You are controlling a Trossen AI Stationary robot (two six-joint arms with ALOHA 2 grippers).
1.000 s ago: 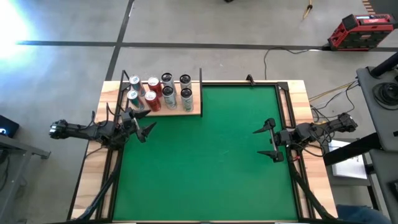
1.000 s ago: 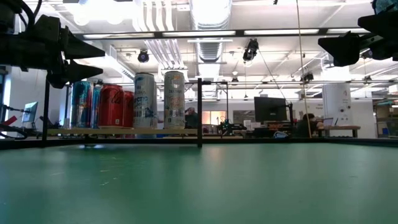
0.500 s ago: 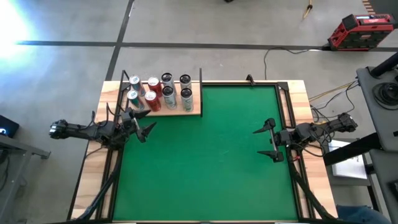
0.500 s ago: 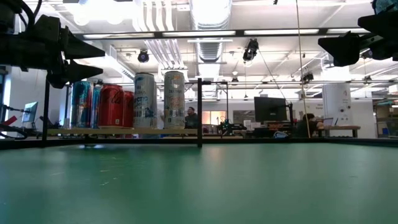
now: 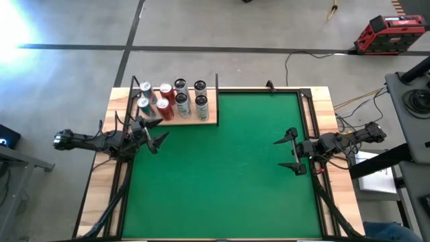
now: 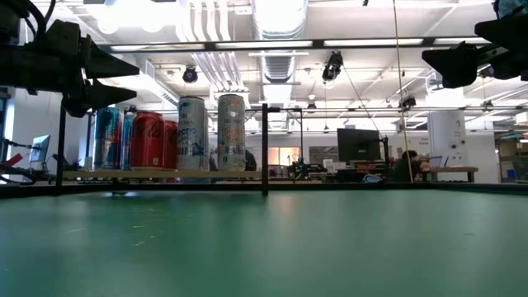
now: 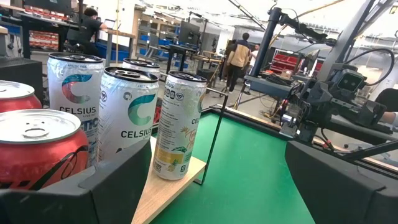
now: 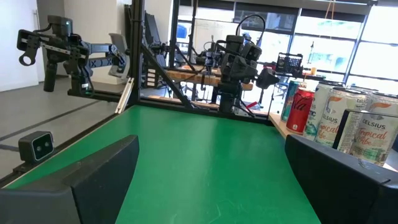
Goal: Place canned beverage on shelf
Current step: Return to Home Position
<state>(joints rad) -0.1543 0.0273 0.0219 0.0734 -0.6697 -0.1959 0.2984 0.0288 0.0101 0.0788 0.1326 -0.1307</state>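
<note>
Several beverage cans [image 5: 173, 99], white, red and teal, stand upright on the light-wood shelf [image 5: 209, 118] with thin black rods at the table's far left; they also show in the low view [image 6: 191, 132] and the left wrist view [image 7: 177, 124]. My left gripper [image 5: 153, 132] is open and empty just near-side of the shelf's left end. My right gripper [image 5: 290, 150] is open and empty over the green mat's right side.
The large green mat [image 5: 222, 168] covers most of the table, with wooden borders and black frame rails at its left and right edges. People and workbenches show in the room beyond the table.
</note>
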